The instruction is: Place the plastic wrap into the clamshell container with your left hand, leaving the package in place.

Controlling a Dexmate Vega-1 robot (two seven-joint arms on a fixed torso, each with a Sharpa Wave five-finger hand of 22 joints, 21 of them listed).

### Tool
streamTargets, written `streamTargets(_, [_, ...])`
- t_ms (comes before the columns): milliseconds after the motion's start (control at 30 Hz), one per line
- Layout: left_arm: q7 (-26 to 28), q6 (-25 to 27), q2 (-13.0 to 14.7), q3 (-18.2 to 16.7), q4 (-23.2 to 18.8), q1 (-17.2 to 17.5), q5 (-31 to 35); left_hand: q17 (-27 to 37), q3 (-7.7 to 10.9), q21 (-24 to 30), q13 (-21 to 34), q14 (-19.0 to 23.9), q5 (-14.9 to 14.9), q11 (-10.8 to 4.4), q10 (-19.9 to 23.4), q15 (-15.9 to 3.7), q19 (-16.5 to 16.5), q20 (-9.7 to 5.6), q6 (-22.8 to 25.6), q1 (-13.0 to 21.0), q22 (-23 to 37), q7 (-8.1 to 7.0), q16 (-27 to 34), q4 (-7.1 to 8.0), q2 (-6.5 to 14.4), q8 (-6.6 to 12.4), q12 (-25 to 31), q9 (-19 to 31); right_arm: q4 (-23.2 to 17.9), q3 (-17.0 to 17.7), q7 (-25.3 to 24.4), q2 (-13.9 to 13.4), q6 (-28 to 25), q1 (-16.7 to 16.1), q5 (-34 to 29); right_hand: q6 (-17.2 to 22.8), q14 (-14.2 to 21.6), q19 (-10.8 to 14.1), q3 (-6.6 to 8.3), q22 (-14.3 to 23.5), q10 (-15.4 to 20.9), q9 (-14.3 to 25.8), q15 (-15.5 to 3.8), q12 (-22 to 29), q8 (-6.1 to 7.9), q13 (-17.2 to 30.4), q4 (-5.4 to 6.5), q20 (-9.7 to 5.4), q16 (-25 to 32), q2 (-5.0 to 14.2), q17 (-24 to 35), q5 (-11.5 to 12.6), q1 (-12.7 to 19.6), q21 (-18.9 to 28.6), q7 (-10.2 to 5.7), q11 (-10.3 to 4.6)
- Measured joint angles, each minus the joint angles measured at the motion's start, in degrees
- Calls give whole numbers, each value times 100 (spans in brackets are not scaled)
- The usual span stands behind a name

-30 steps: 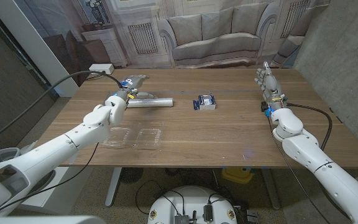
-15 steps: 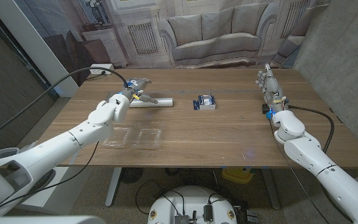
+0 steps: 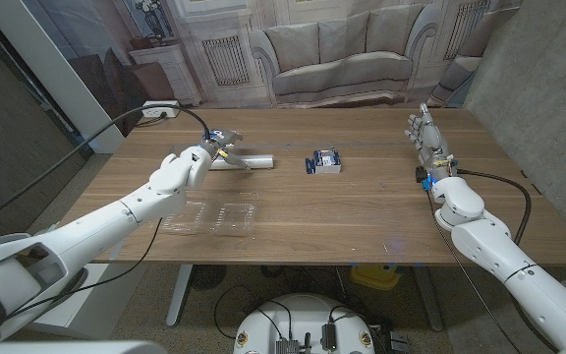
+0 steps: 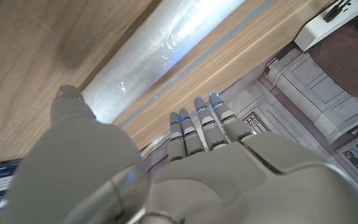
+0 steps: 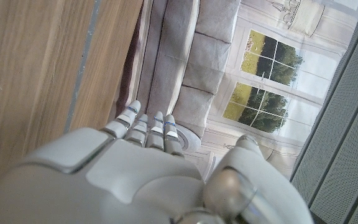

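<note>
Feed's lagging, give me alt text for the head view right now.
The left hand reaches over the clear roll of plastic wrap on the wooden table, its grip unclear. A clear clamshell container lies open nearer the robot, and the right hand stands open by the table's right edge.

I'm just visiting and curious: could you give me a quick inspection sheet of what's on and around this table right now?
Surface: wooden table, brown planks.
Job's things: plastic wrap roll lies on the table at the far left; clear clamshell container sits open nearer the robot, with nothing seen inside.
Clutter: small blue and white package near the middle of the table.
Robot hands: left robot hand is at the roll's end, fingers extended, no firm hold visible; right robot hand stands open at the right edge, holding nothing.
Cables: black cable arcs to the left arm; another runs by the right arm.
Surroundings: backdrop showing a sofa behind the table.
</note>
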Motion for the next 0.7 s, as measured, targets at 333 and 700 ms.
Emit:
streamTargets(333, [-448,-206,-141,7,259,-306,-442,0,-24,23,30,60,0,20,82,-1,143,104,31,98,11,31,0,-24,98,0,0,-1,-103,17,-49,-31,-74,-73,1,0,0,0,-24,0,0,0,0,0,0,0,-24,0,0,-15,-15,0,-15,-29,0,0])
streamTargets(700, [-994,-286,-260,118,488,-625,-834,27,-24,23,29,124,0,50,173,0,175,137,102,188,10,103,0,-24,186,0,0,-1,-225,50,-109,-53,-114,-180,1,0,0,0,-24,-1,0,0,0,0,0,0,-24,0,0,-15,-15,0,-15,-29,0,0])
